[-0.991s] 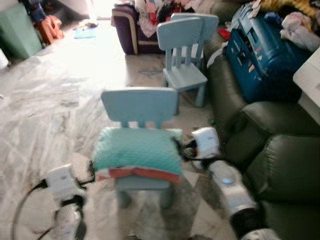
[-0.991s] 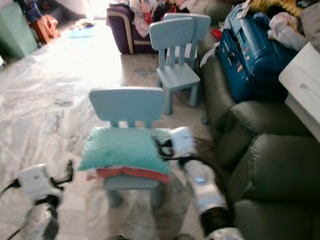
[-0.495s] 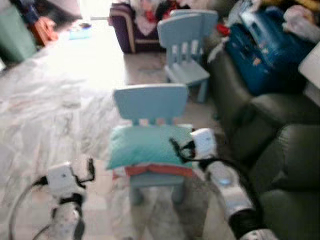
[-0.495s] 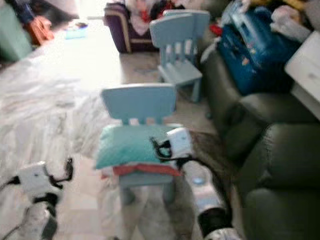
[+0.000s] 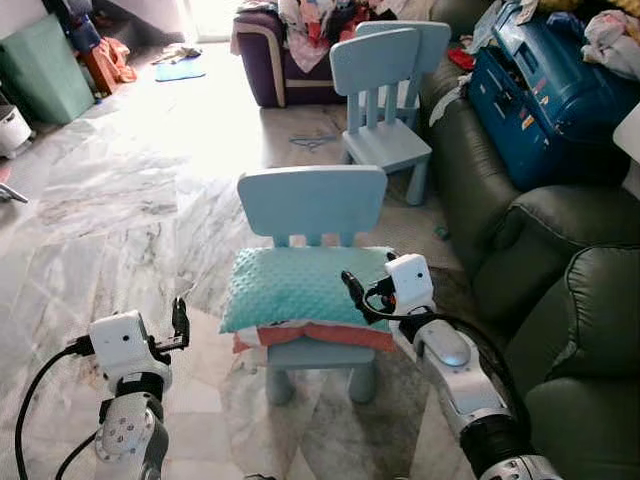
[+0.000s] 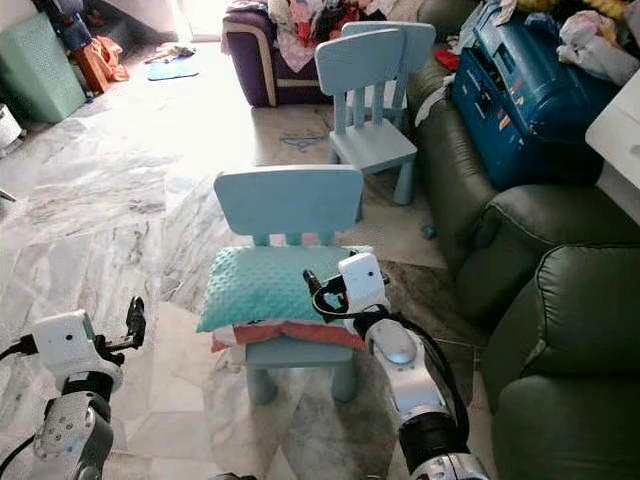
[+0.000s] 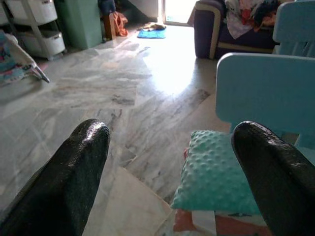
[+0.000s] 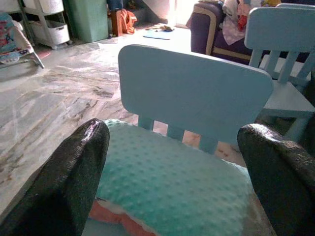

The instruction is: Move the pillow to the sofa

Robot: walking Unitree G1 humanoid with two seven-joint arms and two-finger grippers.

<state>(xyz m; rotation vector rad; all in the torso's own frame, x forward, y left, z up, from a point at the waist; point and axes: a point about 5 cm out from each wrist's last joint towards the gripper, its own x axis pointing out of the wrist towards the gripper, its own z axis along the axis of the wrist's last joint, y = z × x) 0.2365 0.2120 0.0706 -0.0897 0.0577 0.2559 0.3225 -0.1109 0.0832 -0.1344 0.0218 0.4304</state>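
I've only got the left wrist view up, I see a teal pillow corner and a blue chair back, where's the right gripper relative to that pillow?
Observer: The right gripper hovers open over the teal pillow's right edge, not gripping it.
Operator: Is the pillow lying straight on the seat?
Observer: No, it lies on an orange cushion on the small blue chair.
Operator: Where's the sofa?
Observer: The dark green sofa stands on the robot's right, beside the chair.
Operator: And my left gripper?
Observer: The left gripper is open, left of the chair, apart from the pillow.
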